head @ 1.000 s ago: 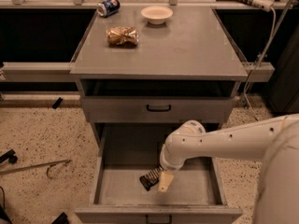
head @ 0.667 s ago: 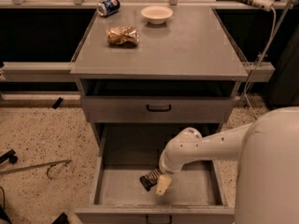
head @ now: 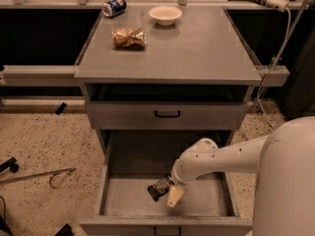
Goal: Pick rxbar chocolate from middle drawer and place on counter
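Jaws clamped or parted, I cannot tell: the arm's end hides them. The gripper (head: 172,194) reaches low into the open middle drawer (head: 104,181), at the near middle of its tray, because the chocolate bar (head: 158,187) is there, tilted and touching its left side. This looks like the pickup step. The counter (head: 197,48) above has bare room near its front, away from the snack packet (head: 129,37), bowl (head: 165,14) and can (head: 114,7) at the far side.
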Motion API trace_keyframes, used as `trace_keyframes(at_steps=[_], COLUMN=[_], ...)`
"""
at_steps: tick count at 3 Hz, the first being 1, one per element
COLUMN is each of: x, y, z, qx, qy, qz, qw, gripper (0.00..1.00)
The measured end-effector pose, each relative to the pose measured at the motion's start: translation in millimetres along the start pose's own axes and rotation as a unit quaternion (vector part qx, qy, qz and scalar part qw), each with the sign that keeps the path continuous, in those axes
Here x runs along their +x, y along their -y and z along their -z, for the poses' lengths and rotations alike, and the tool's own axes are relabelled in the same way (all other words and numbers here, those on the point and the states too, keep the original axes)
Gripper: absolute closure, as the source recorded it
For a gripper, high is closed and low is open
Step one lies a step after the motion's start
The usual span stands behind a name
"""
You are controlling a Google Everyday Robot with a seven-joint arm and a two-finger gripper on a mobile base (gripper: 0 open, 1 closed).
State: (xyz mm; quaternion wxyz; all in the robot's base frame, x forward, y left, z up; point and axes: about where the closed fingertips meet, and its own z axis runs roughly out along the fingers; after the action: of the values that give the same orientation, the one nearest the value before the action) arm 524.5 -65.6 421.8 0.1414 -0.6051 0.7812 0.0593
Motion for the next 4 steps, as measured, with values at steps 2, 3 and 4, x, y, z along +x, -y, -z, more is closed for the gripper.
trace_keyframes(at_steps=[2, 3, 4], x=[27.8, 27.8, 24.5], y=[15.9, 15.9, 12.4], z=[-45.3, -45.4, -56.9], qx=[0.019, 0.019, 0.008], qy=[0.102, 0.102, 0.097], qz=[-0.071, -0.071, -0.065], qw=[0.9921, 0.9921, 0.9931], gripper=[0.00, 0.00, 0.00])
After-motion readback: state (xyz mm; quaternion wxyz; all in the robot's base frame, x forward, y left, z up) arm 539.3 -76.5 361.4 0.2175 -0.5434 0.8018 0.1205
